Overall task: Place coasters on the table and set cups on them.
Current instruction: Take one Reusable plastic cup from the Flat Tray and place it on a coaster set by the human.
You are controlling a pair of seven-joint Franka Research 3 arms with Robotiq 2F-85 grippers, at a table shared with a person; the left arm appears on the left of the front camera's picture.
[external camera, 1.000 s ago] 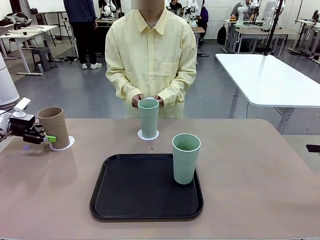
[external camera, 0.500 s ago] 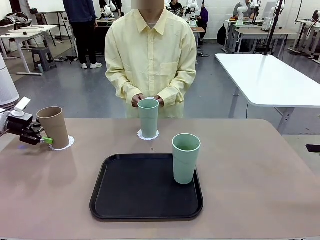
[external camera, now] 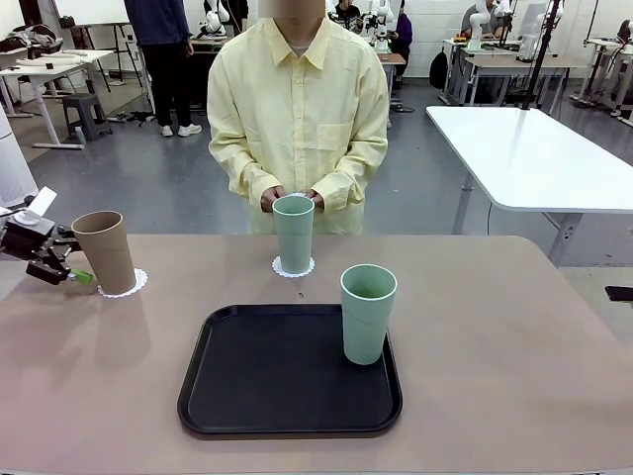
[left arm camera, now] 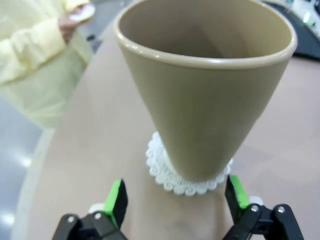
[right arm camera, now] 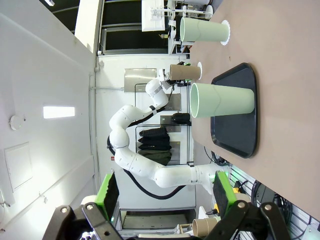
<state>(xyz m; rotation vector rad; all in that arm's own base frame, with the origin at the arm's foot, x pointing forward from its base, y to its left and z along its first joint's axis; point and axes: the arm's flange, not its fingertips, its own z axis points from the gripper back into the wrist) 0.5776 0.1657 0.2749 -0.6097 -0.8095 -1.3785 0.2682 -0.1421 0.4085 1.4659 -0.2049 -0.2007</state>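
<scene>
Three cups: a brown cup (external camera: 106, 252) and two mint green ones, all standing upright.
Left end effector (external camera: 77, 277): released, jaws spread wide with nothing between them, low over the table (external camera: 514, 346) near its left edge.
Brown cup: straight ahead of the left end effector, just past its fingertips and apart from both green pads (left arm camera: 116, 200).
First coaster (left arm camera: 186, 184): white and lacy, lying under the brown cup; its scalloped edge showed round the cup's base, and the nearest scallops lay just ahead of the left end effector's fingertips.
Far mint cup (external camera: 293, 233): well beyond the brown cup as seen from the left end effector, set on a second coaster (external camera: 293, 268) near the table's far edge.
Near mint cup (external camera: 367, 315): the farthest of the three from the left end effector, standing on the right part of the black tray (external camera: 247, 396).
Right end effector (right arm camera: 166, 194): released, fingers apart and gripping nothing, held well away from every cup; in its wrist view the near mint cup was the closest thing ahead, with the other two beyond.
Person's hands (external camera: 272, 200): held together just behind the far mint cup's rim; one held a small white round piece (left arm camera: 80, 11), too blurred to tell what it was.
</scene>
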